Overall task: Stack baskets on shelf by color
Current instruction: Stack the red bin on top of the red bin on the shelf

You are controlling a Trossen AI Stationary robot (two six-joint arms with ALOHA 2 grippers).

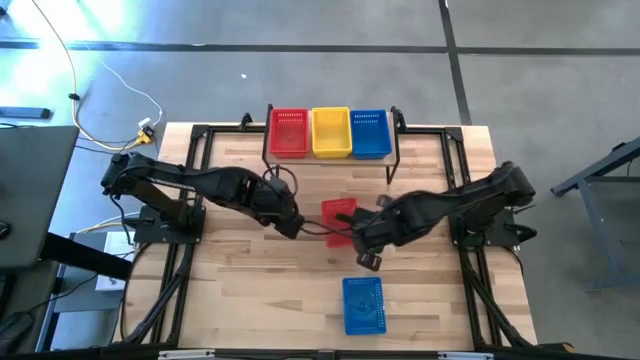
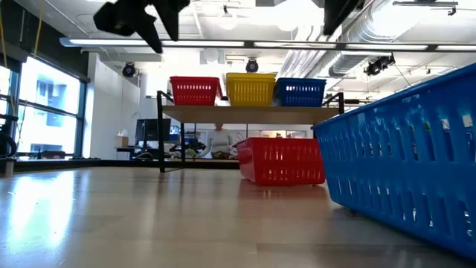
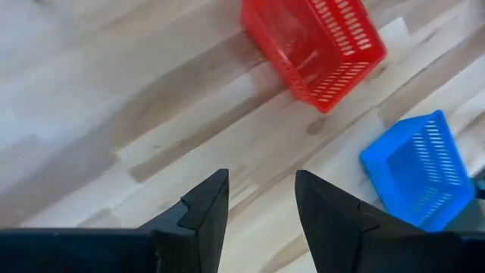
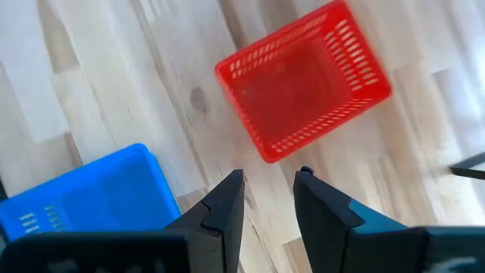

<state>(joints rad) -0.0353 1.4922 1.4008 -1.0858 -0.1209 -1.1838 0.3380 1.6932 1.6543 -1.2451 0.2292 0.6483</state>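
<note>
A loose red basket (image 1: 338,212) stands upright on its base in the middle of the table; it also shows in the low view (image 2: 282,160) and in both wrist views (image 3: 311,45) (image 4: 303,80). A loose blue basket (image 1: 363,303) stands near the front edge, close to the low camera (image 2: 409,164). My left gripper (image 1: 293,226) hovers open and empty just left of the red basket (image 3: 261,205). My right gripper (image 1: 367,256) hovers open and empty just right of the red basket.
The shelf (image 2: 253,113) stands at the table's far edge and carries a red (image 1: 290,132), a yellow (image 1: 331,132) and a blue basket (image 1: 369,133) side by side. Bare tabletop (image 1: 240,290) lies at the front left. A person shows in the room behind the shelf.
</note>
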